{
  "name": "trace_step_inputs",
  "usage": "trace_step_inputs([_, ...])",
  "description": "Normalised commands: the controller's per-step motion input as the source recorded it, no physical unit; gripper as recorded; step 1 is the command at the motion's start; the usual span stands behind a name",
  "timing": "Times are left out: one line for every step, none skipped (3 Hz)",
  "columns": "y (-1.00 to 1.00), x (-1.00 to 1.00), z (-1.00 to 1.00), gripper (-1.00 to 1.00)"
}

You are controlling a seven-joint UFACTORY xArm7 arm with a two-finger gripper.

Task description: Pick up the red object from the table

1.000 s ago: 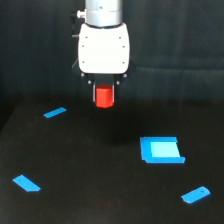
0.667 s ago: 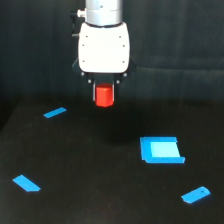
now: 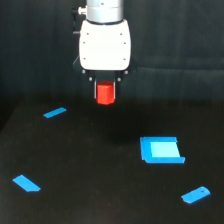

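Above the far middle of the table point(image 3: 100, 200), hanging straight down from the top edge of the exterior view: white gripper head on a grey metal wrist, rounded and boxy, wider than what it carries. Beneath that head, the gripper point(image 3: 105, 93), with two short dark fingers point(image 3: 95, 90) pointing down, jaws drawn in narrow and pressed against the two sides of the red object point(image 3: 105, 94). Held clear of the tabletop, upright, bright red-orange, stubby, matte, narrower than the head over it. Under it, only black surface with a faint sheen.

Spread across the black tabletop, four blue pieces, all lying flat and well apart from one another. Far left, below and left of the gripper: a thin blue strip point(image 3: 55, 112), slanted. Near left, close to the exterior view's left edge: a second blue strip point(image 3: 26, 183), slanted the other way. Right of centre, nearer than the gripper: a blue square tile point(image 3: 161, 150), the largest piece, paler in its middle and darker along its rim. Near right corner: a small blue rounded bar point(image 3: 196, 195), tilted, with a tiny dark spot near its far end.

Behind the table, filling the far background: a dark, curtain-like backdrop point(image 3: 190, 45) with faint vertical folds.
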Motion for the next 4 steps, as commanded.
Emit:
trace_step_inputs([-0.04,0.1,0.08,-1.0])
trace_step_inputs([0.04,0.02,0.1,-0.89])
trace_step_inputs([0.01,0.02,0.04,-0.95])
trace_step_inputs([-0.02,0.05,0.11,-1.0])
